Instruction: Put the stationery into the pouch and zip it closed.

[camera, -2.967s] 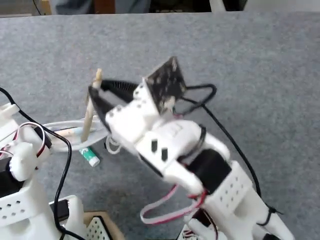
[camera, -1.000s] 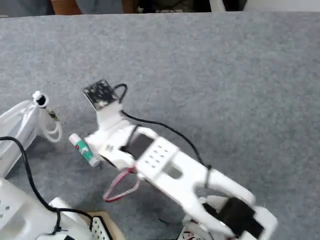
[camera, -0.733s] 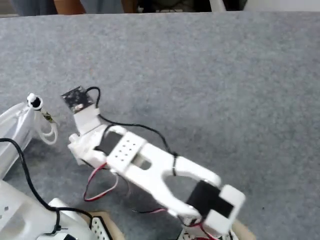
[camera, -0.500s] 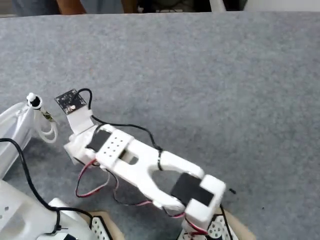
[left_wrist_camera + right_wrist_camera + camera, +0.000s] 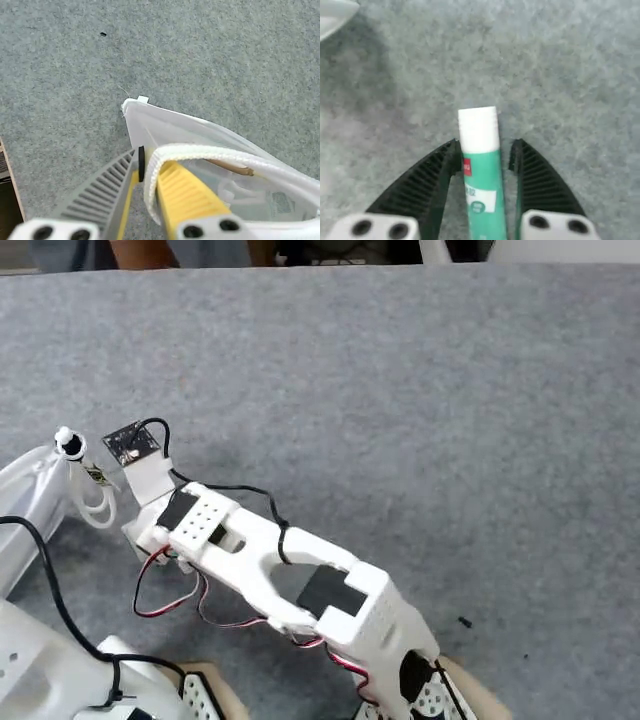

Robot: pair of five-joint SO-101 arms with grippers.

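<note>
A green glue stick [image 5: 479, 131] with a white cap lies on the grey felt. My right gripper [image 5: 484, 146] is open, one black finger on each side of the stick. In the high view the right arm [image 5: 215, 535] stretches left and low and covers the stick. The translucent white pouch [image 5: 28, 498] lies at the left edge, with its white ball pull [image 5: 68, 443] and cord loop [image 5: 97, 504] towards the right arm. My left gripper [image 5: 147, 172] is shut on the pouch's rim and white strap [image 5: 210, 152]. A brown pencil [image 5: 231, 168] shows through the pouch wall [image 5: 165, 127].
Grey felt [image 5: 450, 420] spreads wide and bare to the right and back. The left arm's base and black cable [image 5: 55, 610] crowd the near left corner. A small black speck [image 5: 465, 621] lies near the right arm's base. The table's far edge [image 5: 320, 264] runs along the top.
The right arm has swung left and down from above the pouch, where it held the pencil, onto the glue stick. It now covers the stick in the high view. The pouch slid left.
</note>
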